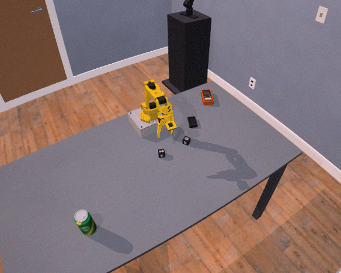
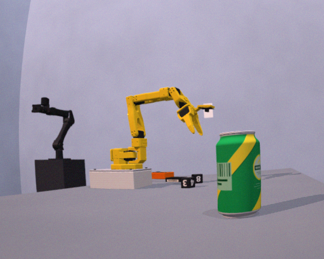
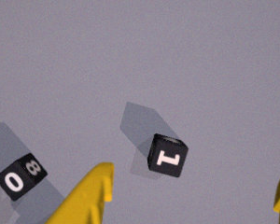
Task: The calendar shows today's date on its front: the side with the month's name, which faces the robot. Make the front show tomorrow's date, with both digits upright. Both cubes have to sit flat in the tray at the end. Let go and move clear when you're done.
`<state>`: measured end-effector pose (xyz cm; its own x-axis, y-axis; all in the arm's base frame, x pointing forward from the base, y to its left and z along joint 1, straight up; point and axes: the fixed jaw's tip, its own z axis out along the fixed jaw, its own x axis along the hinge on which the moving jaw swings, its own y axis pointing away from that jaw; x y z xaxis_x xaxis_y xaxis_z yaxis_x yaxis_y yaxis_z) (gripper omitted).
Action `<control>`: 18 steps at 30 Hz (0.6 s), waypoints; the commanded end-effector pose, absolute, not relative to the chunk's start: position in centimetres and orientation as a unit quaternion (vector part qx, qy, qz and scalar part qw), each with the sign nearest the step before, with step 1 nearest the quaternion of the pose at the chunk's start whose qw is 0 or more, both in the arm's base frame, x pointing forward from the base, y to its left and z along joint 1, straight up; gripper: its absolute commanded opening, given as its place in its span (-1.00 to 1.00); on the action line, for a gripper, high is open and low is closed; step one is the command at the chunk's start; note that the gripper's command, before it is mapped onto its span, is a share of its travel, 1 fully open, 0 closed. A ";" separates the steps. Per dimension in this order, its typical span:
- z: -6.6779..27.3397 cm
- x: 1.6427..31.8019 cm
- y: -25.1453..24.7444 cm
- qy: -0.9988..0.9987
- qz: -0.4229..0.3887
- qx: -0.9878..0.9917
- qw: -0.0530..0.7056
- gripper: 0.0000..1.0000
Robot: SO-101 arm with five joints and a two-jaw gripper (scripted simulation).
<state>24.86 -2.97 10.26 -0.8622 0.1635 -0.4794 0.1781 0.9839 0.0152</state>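
Observation:
One black cube (image 1: 161, 153) (image 2: 188, 182) (image 3: 168, 156) lies on the table with a 1 on top; its sides in the exterior view show an upside-down 3 and a 4. The other black cube (image 1: 186, 140) (image 2: 197, 178) (image 3: 21, 177) has a 0 on top and an 8 on one side. The black tray (image 1: 192, 121) (image 2: 176, 178) stands behind them, with no cube in it; a pale label too small to read faces the exterior view. My gripper (image 1: 165, 135) (image 2: 197, 134) (image 3: 194, 187) is open and empty, high above the table. The 1 cube appears between the fingertips in the wrist view, far below them.
An orange multimeter (image 1: 207, 96) (image 2: 162, 175) lies beyond the tray. A green and yellow can (image 1: 87, 224) (image 2: 237, 172) stands far from the cubes. The arm's pale base block (image 1: 147, 129) (image 2: 112, 179) is at the table's rear edge. A second, black arm stands on a black pedestal (image 1: 188, 53) (image 2: 60, 174).

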 end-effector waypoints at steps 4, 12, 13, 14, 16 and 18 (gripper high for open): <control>10.4 25.3 -4.0 0.955 -0.007 0.155 0.253 -0.30; 10.4 25.3 -4.5 0.949 -0.002 0.190 0.253 -0.30; 10.4 25.3 -4.5 0.948 -0.002 0.192 0.253 -0.30; 10.4 25.3 -4.5 0.948 -0.002 0.194 0.253 -0.30; 10.4 25.3 -4.6 0.947 -0.001 0.196 0.253 -0.30; 10.4 25.3 -4.6 0.947 -0.001 0.197 0.253 -0.30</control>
